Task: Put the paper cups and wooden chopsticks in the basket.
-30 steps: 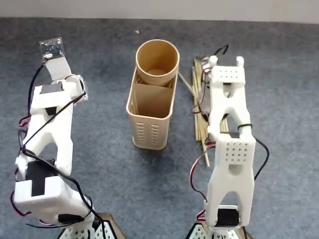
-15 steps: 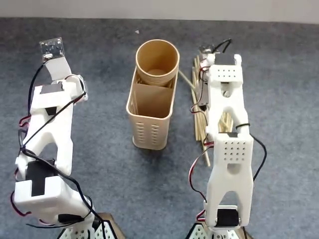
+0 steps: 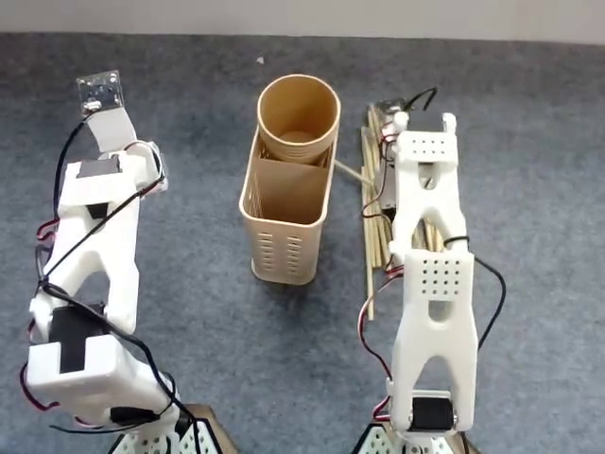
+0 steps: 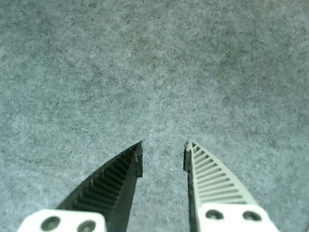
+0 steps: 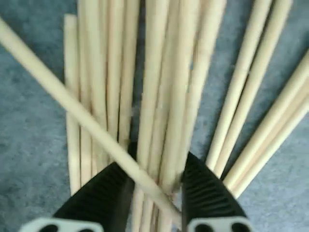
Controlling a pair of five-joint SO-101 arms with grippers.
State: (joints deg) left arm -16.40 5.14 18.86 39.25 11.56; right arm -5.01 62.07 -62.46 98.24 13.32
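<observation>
The right claw (image 5: 161, 152) is closing on several pale wooden chopsticks (image 5: 154, 72). The left claw (image 4: 162, 153) is hanging released over the grey carpeted desk (image 4: 145, 58).

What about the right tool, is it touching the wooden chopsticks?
Touching. The right wrist view shows it: the right tool straddles a few wooden chopsticks, and its fingers are closing on them from both sides.

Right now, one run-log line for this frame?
right gripper: closing on a few wooden chopsticks on the carpet | left gripper: open, over carpet | paper cups: stacked in basket
</observation>
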